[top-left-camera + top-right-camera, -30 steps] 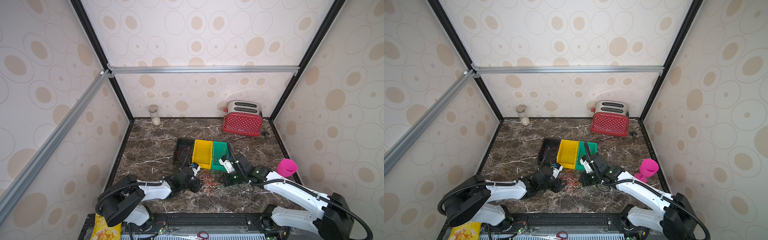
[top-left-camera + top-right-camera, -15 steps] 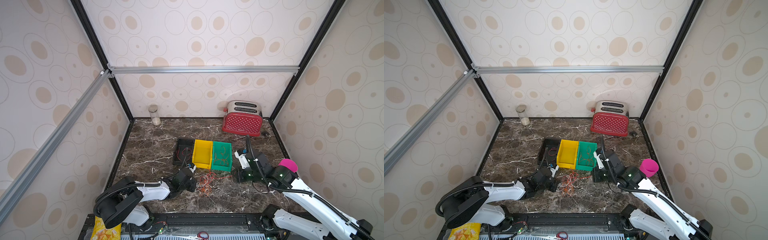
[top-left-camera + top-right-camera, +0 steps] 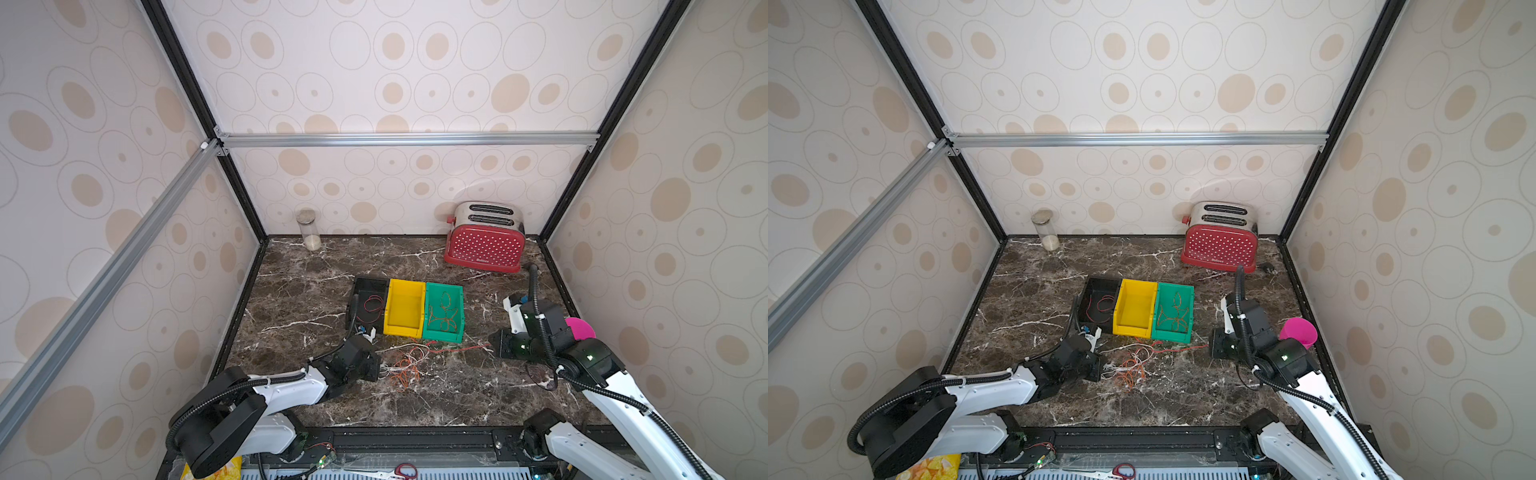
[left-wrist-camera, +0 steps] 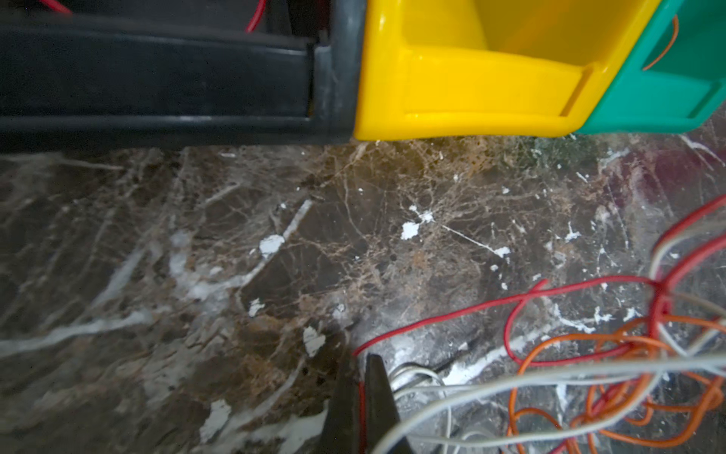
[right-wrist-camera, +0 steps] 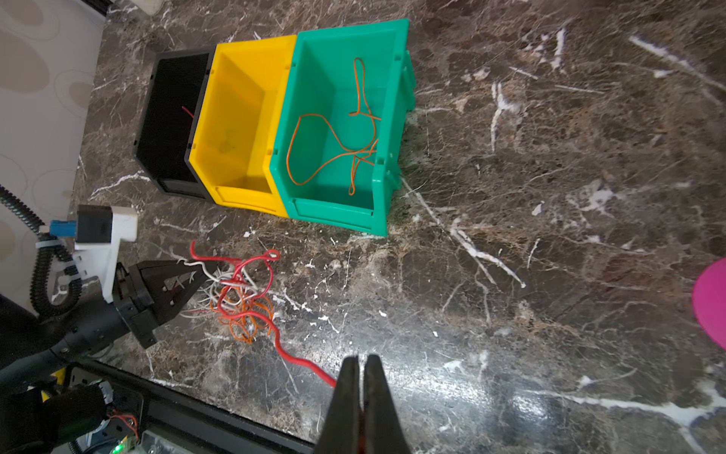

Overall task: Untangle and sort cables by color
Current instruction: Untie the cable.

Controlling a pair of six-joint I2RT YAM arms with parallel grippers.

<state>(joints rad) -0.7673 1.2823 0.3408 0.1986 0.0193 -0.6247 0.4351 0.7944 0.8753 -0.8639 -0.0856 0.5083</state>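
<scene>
A dark brown marble tabletop (image 3: pixel 299 291) veined in white is filling the floor of a booth. Its walls (image 3: pixel 415 62) are wearing cream paper printed with tan ovals, and black posts and an aluminium rail (image 3: pixel 407 139) are framing it. At the back wall a red dotted toaster (image 3: pixel 484 247) and a glass jar (image 3: pixel 309 230) are standing well apart, and a pink cup (image 3: pixel 581 328) is sitting by the right arm.

Three bins are standing side by side, touching, near the middle. The black bin (image 3: pixel 365 286) is holding red loops (image 3: pixel 372 305), the yellow bin (image 3: pixel 405 309) is standing between, and the green bin (image 3: pixel 455 299) is holding orange loops (image 5: pixel 363 152).

Just in front of the bins the cables (image 5: pixel 239 302) are lying in a loose red, white and orange tangle on the bare tabletop. The left gripper (image 4: pixel 362 365) is pressing its jaws together at the tangle's edge, with a red strand (image 4: pixel 393 333) running in between them. The right gripper (image 5: pixel 359 359) is pinching its jaws shut on a red cable (image 5: pixel 310 367) that is stretching out from the tangle across the tabletop.
</scene>
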